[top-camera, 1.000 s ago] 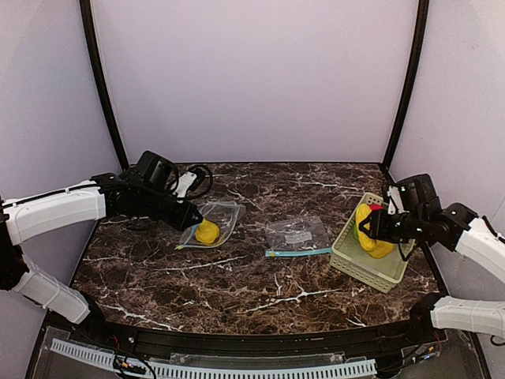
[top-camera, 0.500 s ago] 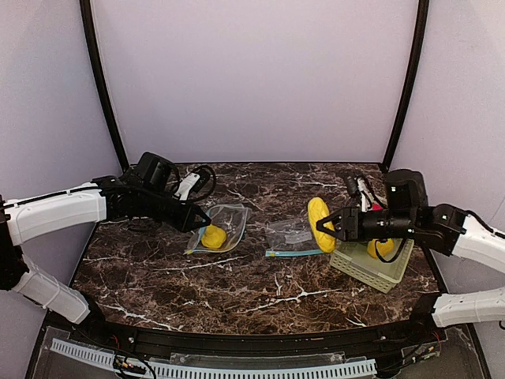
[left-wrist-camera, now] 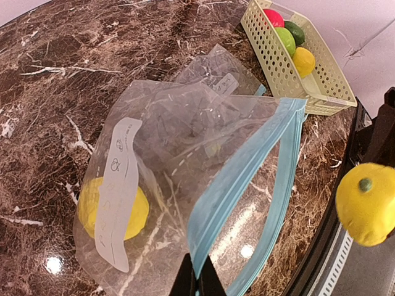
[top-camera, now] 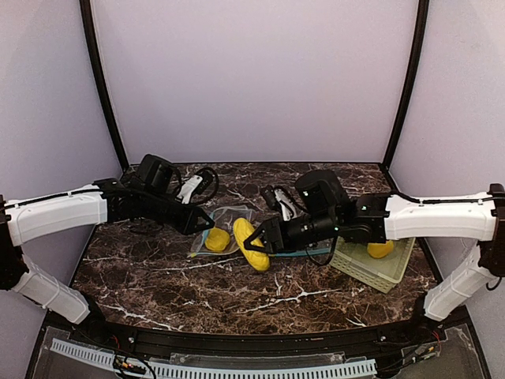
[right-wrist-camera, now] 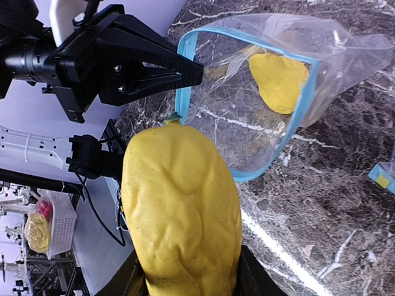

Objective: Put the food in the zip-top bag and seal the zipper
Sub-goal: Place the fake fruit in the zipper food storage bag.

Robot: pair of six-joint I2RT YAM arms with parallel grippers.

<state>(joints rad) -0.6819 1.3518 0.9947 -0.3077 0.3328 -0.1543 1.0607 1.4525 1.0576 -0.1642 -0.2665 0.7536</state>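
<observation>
Top external view puts the job early on: one yellow piece (top-camera: 217,239) lies inside the zip-top bag (left-wrist-camera: 185,135), left of centre on the table (top-camera: 237,296), zipper unsealed. The left gripper (top-camera: 203,222) is pinched tight on the bag's blue rim, holding the mouth open. The right gripper (top-camera: 256,237) is clamped on a long yellow fruit (right-wrist-camera: 179,209) just beside that mouth. A red ball (left-wrist-camera: 274,16), light green ball (left-wrist-camera: 286,40), dark green piece (left-wrist-camera: 297,32) and small yellow fruit (left-wrist-camera: 303,60) wait in the basket (top-camera: 363,270) at right. A second ago the right gripper was at that basket; it has since carried the fruit across.
</observation>
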